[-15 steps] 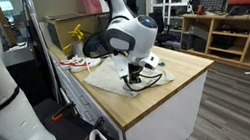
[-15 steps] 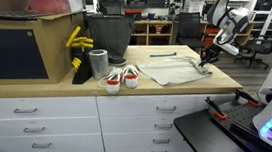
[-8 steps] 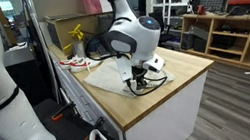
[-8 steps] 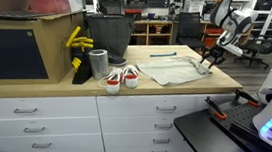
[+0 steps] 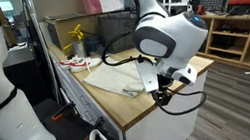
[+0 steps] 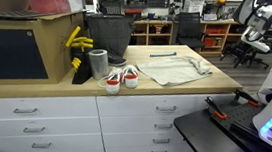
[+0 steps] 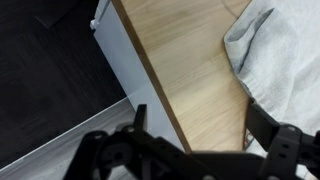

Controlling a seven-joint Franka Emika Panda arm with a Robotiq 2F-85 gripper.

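Observation:
A pale grey towel (image 6: 177,66) lies spread flat on the wooden counter (image 6: 190,89); it also shows as the towel (image 5: 116,78) in an exterior view. My gripper (image 5: 165,92) hangs above the counter's end edge, apart from the cloth. In the wrist view the gripper (image 7: 200,128) is open, its dark fingers (image 7: 262,125) wide apart with the counter's edge, bare wood and the white cabinet side between them. A rumpled corner of the towel (image 7: 285,50) lies just to the right of the jaws. The arm (image 6: 265,20) stands high at the far end of the counter.
A red-and-white pair of shoes (image 6: 122,79), a grey cup (image 6: 98,62), a black bin (image 6: 108,33) and yellow objects (image 6: 77,40) stand at one end of the counter. Beyond the counter's edge (image 7: 125,70) lies dark floor (image 7: 50,70). White drawers (image 6: 132,121) sit below.
The gripper opened and let go of the towel's corner. It then rose and moved off the cloth toward the counter's end edge. The towel stays flat.

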